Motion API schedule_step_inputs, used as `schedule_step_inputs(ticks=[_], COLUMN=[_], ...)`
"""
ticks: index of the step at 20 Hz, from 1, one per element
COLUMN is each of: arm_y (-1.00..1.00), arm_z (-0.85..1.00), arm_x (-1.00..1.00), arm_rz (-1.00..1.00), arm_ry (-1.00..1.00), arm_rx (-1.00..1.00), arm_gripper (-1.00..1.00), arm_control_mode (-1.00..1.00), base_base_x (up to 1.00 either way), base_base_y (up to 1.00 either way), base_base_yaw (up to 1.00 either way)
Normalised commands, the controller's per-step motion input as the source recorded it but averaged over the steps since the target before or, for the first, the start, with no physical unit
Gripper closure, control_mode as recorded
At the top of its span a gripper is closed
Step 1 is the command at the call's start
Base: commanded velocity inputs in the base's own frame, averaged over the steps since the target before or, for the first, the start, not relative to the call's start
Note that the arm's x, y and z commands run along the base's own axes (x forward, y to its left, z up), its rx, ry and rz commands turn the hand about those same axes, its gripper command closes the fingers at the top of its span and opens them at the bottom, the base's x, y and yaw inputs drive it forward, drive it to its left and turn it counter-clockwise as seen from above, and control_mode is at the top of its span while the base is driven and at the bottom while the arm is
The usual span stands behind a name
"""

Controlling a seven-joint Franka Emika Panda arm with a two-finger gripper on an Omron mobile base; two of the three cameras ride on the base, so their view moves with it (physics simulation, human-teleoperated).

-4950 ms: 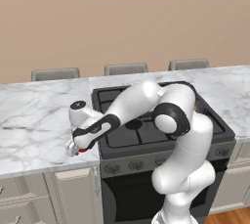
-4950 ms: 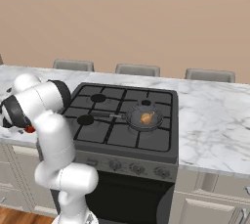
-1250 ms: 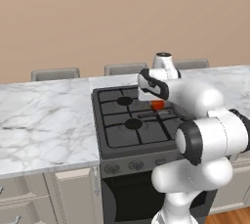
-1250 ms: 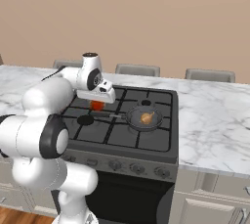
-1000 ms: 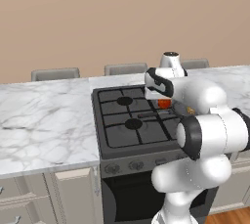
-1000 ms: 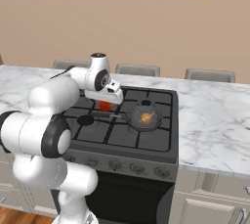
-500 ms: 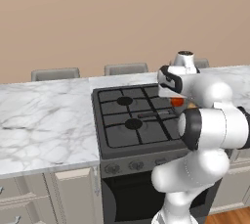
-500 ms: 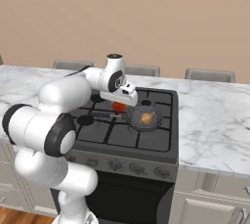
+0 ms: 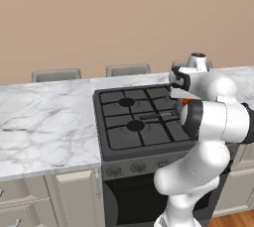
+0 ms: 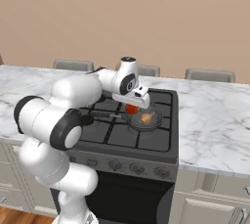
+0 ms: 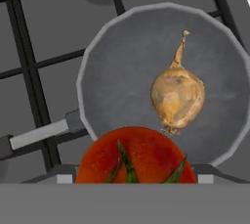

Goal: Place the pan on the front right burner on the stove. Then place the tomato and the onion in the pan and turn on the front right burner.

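Your claw [image 10: 133, 105] is gripping the tomato [image 11: 136, 155] above the near rim of the pan [image 11: 122, 76], which is sitting on the stove [image 10: 122, 130] at the front right burner. You are looking down at the onion [image 11: 177, 96] lying inside the pan, stalk pointing away. The pan's handle [image 11: 36, 135] is reaching left across the grates, marble surface [image 10: 215, 115] flanking the cooktop.

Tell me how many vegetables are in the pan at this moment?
1: the onion lies inside the pan. The tomato is held above the pan's near rim, not inside yet.
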Motion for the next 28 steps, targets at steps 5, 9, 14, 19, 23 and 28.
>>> schedule_step_inputs(ticks=[5, 9, 14, 19, 23, 28], arm_y=[-0.2, -0.07, 0.0, 0.0, 0.0, 0.0], arm_z=[-0.23, -0.25, -0.2, -0.07, -0.06, -0.15], arm_x=[0.14, 0.01, 0.02, 0.0, 0.0, 0.0], arm_rz=[0.0, 0.0, 0.0, 0.0, 0.0, 0.0], arm_ry=[0.0, 0.0, 0.0, 0.0, 0.0, 0.0], arm_rx=[0.0, 0.0, 0.0, 0.0, 0.0, 0.0], arm_gripper=[1.0, 1.0, 1.0, 1.0, 1.0, 1.0], arm_control_mode=[-1.0, -1.0, -1.0, -1.0, -1.0, -1.0], base_base_x=[0.0, 0.0, 0.0, 0.0, 0.0, 0.0], base_base_y=[0.0, 0.0, 0.0, 0.0, 0.0, 0.0], base_base_yaw=[0.0, 0.0, 0.0, 0.0, 0.0, 0.0])
